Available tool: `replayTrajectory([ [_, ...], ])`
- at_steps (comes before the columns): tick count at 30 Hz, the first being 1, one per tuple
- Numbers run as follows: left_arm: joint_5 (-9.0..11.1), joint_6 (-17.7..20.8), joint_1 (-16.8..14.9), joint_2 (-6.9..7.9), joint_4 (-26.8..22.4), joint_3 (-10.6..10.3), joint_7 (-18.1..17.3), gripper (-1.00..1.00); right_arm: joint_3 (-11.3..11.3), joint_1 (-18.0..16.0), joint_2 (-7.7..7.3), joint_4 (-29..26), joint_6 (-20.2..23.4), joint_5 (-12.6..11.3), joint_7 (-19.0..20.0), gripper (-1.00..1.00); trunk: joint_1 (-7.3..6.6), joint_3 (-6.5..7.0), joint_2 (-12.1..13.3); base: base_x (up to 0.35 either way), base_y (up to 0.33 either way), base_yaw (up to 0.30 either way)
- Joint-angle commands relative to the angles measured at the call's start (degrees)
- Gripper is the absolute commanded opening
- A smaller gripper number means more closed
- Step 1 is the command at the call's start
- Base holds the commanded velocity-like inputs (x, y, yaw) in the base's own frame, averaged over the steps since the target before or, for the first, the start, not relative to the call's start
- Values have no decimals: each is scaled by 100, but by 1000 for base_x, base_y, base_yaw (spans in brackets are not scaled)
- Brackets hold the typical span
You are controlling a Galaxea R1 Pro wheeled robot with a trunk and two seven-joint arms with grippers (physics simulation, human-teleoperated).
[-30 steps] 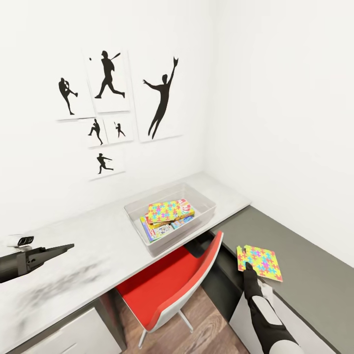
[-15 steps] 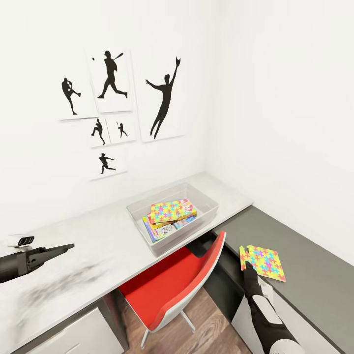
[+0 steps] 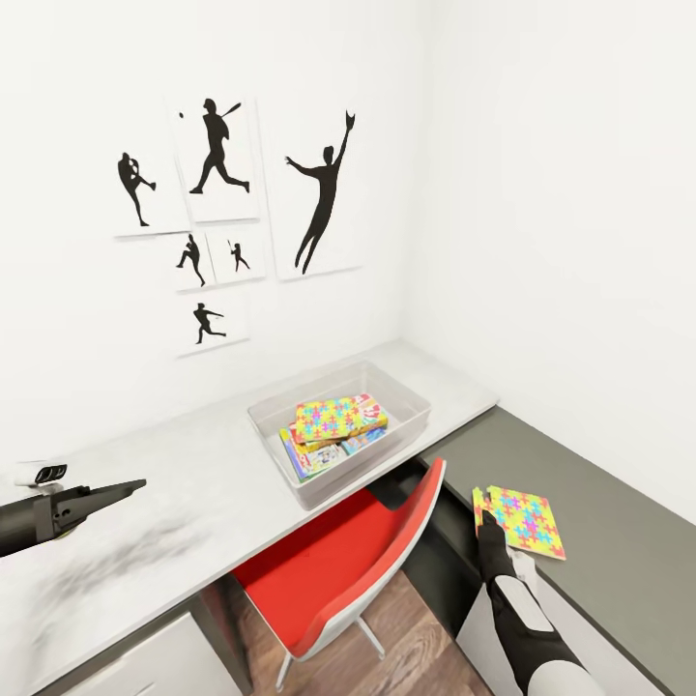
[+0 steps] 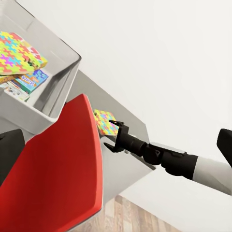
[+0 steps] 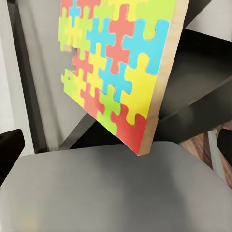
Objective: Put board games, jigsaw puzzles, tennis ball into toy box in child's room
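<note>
White walls [image 3: 541,193] meeting at a corner, with black baseball-player silhouette prints [image 3: 232,203] on the left wall. Below them a pale grey counter [image 3: 193,474] running to the corner, then dropping to a lower dark grey section [image 3: 619,522] along the right wall. Red chair [image 3: 338,570] pushed toward the gap, over wood plank floor [image 3: 406,628]. On the pale counter near the corner, the translucent toy box [image 3: 338,425], holding a multicoloured jigsaw puzzle [image 3: 329,418] on top of printed board games [image 3: 319,452], their edges peeking out beneath and beside it. Second jigsaw puzzle [image 3: 522,520] over the near edge of the dark section, lying flat on the surface, one corner hanging past the edge toward the chair. Right gripper [image 3: 486,527] at that puzzle's near edge, touching it, not clamped on the edge; fingers spread wide open. Right wrist view: same puzzle [image 5: 116,63] close, pale wooden side edge showing, on the grey surface. Left gripper [image 3: 121,488] well apart at far left, hovering over the pale counter, holding nothing; whether spread or pinched, cannot tell. Left wrist view: toy box [image 4: 63,72], red chair [image 4: 53,179], right gripper [image 4: 116,133] at the puzzle [image 4: 104,121].
</note>
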Motion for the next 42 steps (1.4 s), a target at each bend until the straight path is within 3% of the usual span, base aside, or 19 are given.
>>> replayTrajectory([
  [1, -5, 61, -4, 2, 0, 0, -24, 100, -19, -5, 5, 4, -6, -61, 43, 100, 1, -7, -5, 16, 0, 0],
  [40, -5, 57, -4, -16, 0, -1, -24, 100, -19, -6, 4, 4, -7, -65, 43, 100, 1, -7, -5, 29, -21, 0],
  [41, -5, 55, -4, -16, 0, -1, -24, 100, -19, -6, 4, 4, -9, -67, 43, -100, 1, -7, -5, 0, 0, 0],
  [42, -5, 54, -4, -16, 0, -1, -24, 100, -19, -6, 4, 4, -8, -68, 43, -100, 1, -7, -5, 0, 0, 0],
])
